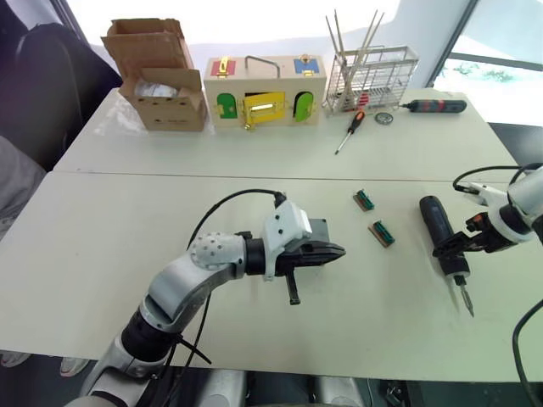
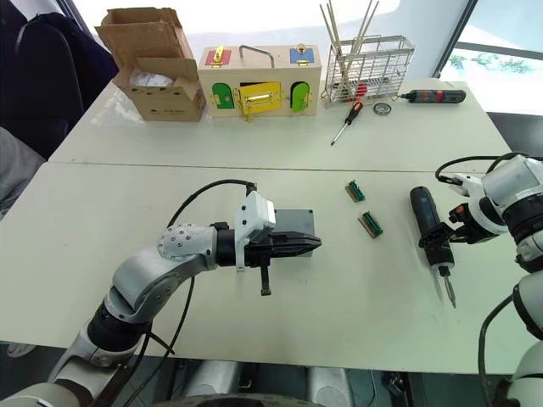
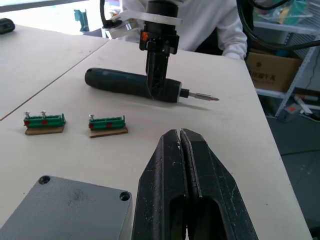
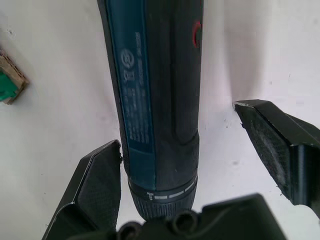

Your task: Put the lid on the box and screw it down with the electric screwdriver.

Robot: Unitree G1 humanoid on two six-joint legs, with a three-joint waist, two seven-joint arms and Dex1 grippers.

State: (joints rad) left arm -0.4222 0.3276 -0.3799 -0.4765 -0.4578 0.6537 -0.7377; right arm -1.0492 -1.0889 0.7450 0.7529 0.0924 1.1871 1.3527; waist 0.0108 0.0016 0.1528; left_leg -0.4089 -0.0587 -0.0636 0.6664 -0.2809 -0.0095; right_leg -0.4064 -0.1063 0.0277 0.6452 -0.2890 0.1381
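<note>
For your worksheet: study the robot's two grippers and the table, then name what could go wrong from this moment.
1. The right gripper straddles the electric screwdriver with fingers open, one side gapped; closing unevenly could roll it away.
2. The left gripper is shut beside the lid, so it may push rather than hold.
3. Two green screw holders lie close by and could be knocked.

- A robotics lab or test workshop, by the look of it.
- Two plain white tables pushed together form one wide tabletop (image 1: 110,246).
- Along its far edge stand practice props: an open cardboard carton (image 1: 159,75), a wooden box with coloured doors (image 1: 265,91), a wire rack (image 1: 371,78) and hand tools.
- Big bright windows behind; metal shelving (image 3: 300,75) with a carton beside the tabletop.
</note>
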